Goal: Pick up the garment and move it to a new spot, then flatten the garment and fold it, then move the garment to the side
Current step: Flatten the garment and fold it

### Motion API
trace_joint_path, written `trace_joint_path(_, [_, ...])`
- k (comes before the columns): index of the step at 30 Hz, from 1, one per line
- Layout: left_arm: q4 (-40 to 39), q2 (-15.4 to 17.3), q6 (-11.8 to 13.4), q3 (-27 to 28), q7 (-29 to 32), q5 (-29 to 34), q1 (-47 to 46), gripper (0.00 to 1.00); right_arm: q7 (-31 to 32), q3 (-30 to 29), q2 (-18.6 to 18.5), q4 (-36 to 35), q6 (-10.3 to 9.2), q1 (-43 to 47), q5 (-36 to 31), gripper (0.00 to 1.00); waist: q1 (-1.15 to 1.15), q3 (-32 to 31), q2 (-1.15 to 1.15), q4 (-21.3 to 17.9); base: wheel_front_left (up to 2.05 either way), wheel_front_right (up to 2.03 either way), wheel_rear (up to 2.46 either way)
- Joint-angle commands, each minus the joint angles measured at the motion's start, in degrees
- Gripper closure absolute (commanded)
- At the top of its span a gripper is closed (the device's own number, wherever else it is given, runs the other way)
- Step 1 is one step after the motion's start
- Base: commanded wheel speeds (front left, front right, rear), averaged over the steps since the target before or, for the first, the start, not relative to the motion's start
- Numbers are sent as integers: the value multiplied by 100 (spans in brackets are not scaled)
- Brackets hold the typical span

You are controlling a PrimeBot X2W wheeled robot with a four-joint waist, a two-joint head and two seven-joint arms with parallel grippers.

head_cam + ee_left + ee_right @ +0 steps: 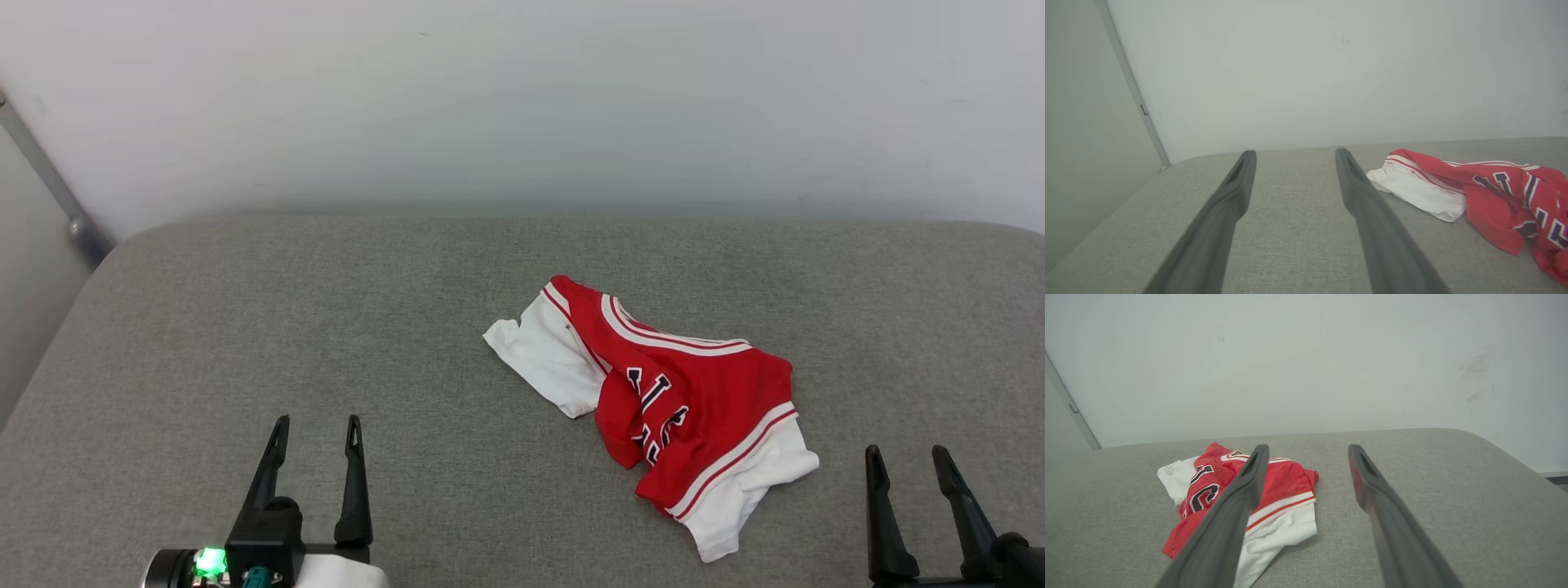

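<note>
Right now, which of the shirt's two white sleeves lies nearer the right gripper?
The near sleeve, at the garment's lower-right end toward the right gripper; the far sleeve lies at its upper-left end.

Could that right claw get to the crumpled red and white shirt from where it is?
Probably yes. The right gripper stands open close beside the red and white T-shirt, nearest its white sleeve, and nothing lies between them on the grey cushion. It touches no cloth yet.
</note>
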Motion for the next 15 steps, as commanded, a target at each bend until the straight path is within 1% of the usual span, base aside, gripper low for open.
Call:
trace_joint_path(1, [22,-30,-31,43,-15,55,81,0,-10,13,0,16,-4,79,27,0,0,-5,0,4,0,0,0])
trace_joint_path(5, [42,-92,-130,130,-15,178,72,0,-10,25,0,21,-4,63,29,0,0,-12,0,14,0,0,0])
trace_joint_path(15, [75,-219,-246,294,-15,358,142,0,-10,33,0,45,-4,71,34,0,0,-38,0,33,0,0,0])
